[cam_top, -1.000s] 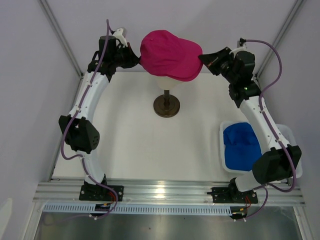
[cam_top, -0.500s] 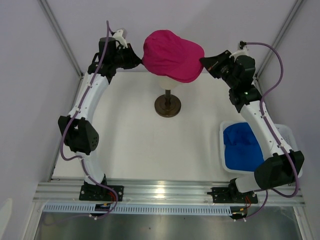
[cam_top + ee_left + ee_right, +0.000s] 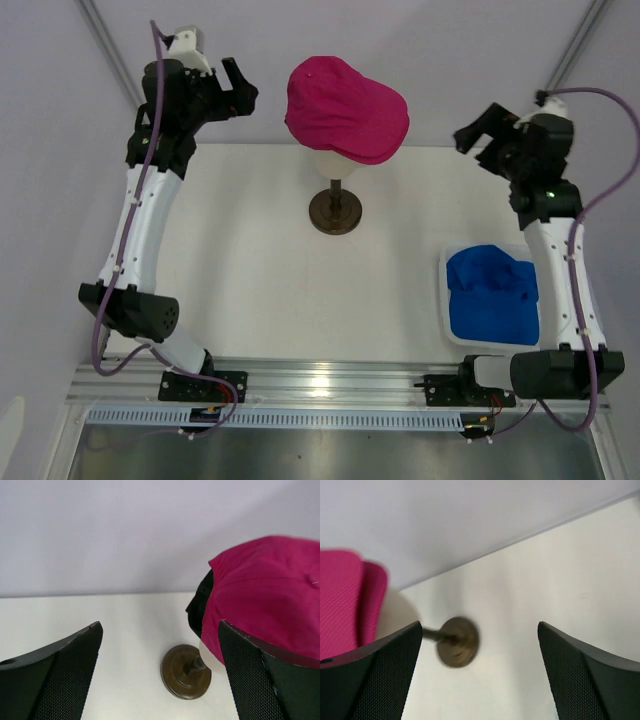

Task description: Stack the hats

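Note:
A magenta-pink hat (image 3: 345, 108) sits on the cream mannequin head (image 3: 335, 165), brim toward the right. A royal blue hat (image 3: 492, 295) lies in the white basket (image 3: 443, 290) at the right. My left gripper (image 3: 243, 85) hangs open to the left of the pink hat and clear of it. My right gripper (image 3: 472, 128) hangs open to its right, also apart. The left wrist view shows the pink hat (image 3: 270, 590) behind the right finger (image 3: 265, 680), with nothing between the jaws. The right wrist view, blurred, has the pink hat (image 3: 345, 595) at its left edge.
The mannequin's dark round stand (image 3: 334, 212) is at the table's back middle, seen also as a brown disc (image 3: 186, 672) from the left wrist and from the right wrist (image 3: 457, 641). Grey walls close in behind and on both sides.
Both grippers opened and let go of the pink hat's edges, then drew back outward, left arm leftward and upward, right arm rightward. The hat stays settled on the head.

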Available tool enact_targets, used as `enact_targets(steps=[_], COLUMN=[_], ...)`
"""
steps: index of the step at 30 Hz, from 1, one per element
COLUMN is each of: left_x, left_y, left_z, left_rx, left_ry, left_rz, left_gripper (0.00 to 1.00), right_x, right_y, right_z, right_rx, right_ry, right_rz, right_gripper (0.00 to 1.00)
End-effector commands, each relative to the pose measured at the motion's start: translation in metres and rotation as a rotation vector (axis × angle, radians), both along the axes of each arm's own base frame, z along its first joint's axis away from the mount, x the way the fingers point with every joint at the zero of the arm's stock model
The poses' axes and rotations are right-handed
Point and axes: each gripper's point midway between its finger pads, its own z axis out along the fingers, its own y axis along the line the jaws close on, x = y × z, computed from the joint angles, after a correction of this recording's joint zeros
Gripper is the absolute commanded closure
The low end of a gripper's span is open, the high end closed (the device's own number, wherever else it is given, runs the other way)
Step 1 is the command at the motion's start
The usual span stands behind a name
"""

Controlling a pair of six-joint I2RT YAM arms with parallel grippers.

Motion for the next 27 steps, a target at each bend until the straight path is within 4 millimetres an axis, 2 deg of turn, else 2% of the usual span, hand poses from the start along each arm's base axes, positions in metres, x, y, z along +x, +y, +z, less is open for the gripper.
enact_targets(steps=[1, 2, 3, 4, 5, 6, 8, 9, 11, 12, 14, 16, 21, 22, 24, 25, 26, 27], left_x=[-0.039, -0.052, -0.059, -0.063, -0.076, -0.083, -0.086, -0.101, -0.100, -0.111, -0.114, -0.121, -0.138, -0.139, -0.144, -0.148, -0.154, -0.159], left_y=[0.035, 0.041, 0.044, 0.045, 0.044, 0.043, 0.038, 0.033, 0.027, 0.021, 0.019, 0.021, 0.012, 0.009, 0.000, -0.003, -0.005, -0.011], left_z=[0.068, 0.078, 0.084, 0.081, 0.084, 0.085, 0.064, 0.071, 0.039, 0.046, 0.036, 0.036, 0.030, 0.017, 0.008, -0.008, -0.013, -0.027], left_rx=[0.028, 0.025, 0.024, 0.026, 0.024, 0.016, 0.008, -0.018, -0.043, -0.067, -0.103, -0.128, -0.177, -0.186, -0.199, -0.189, -0.168, -0.155], left_ry=[-0.168, -0.195, -0.212, -0.206, -0.217, -0.220, -0.193, -0.220, -0.180, -0.208, -0.200, -0.206, -0.197, -0.171, -0.125, -0.062, -0.052, -0.021], left_rz=[0.114, 0.131, 0.138, 0.139, 0.125, 0.114, 0.082, 0.052, 0.026, -0.004, -0.001, 0.010, -0.031, -0.043, -0.076, -0.086, -0.097, -0.115], left_gripper=[0.00, 0.00, 0.01, 0.01, 0.00, 0.00, 0.01, 0.00, 0.01, 0.00, 0.00, 0.00, 0.01, 0.01, 0.04, 0.04, 0.04, 0.04], right_x=[-0.061, -0.073, -0.084, -0.094, -0.113, -0.123, -0.142, -0.147, -0.155, -0.159, -0.159, -0.161, -0.157, -0.157, -0.156, -0.156, -0.155, -0.158], right_y=[-0.069, -0.090, -0.106, -0.116, -0.122, -0.139, -0.146, -0.144, -0.148, -0.140, -0.143, -0.139, -0.144, -0.144, -0.139, -0.135, -0.132, -0.124], right_z=[0.029, 0.008, 0.001, -0.007, -0.012, -0.043, -0.074, -0.107, -0.138, -0.168, -0.187, -0.210, -0.224, -0.230, -0.245, -0.252, -0.260, -0.273], right_rx=[-0.128, -0.134, -0.146, -0.139, -0.134, -0.128, -0.078, -0.036, 0.060, 0.119, 0.182, 0.213, 0.191, 0.186, 0.183, 0.194, 0.204, 0.219], right_ry=[-0.044, 0.019, 0.042, 0.065, 0.076, 0.153, 0.222, 0.301, 0.365, 0.430, 0.441, 0.467, 0.447, 0.464, 0.494, 0.510, 0.525, 0.556], right_rz=[-0.203, -0.273, -0.347, -0.391, -0.434, -0.508, -0.567, -0.562, -0.599, -0.575, -0.598, -0.591, -0.595, -0.594, -0.581, -0.571, -0.562, -0.543], right_gripper=[0.01, 0.00, 0.01, 0.00, 0.01, 0.01, 0.00, 0.00, 0.00, 0.00, 0.00, 0.00, 0.00, 0.00, 0.01, 0.00, 0.00, 0.00])
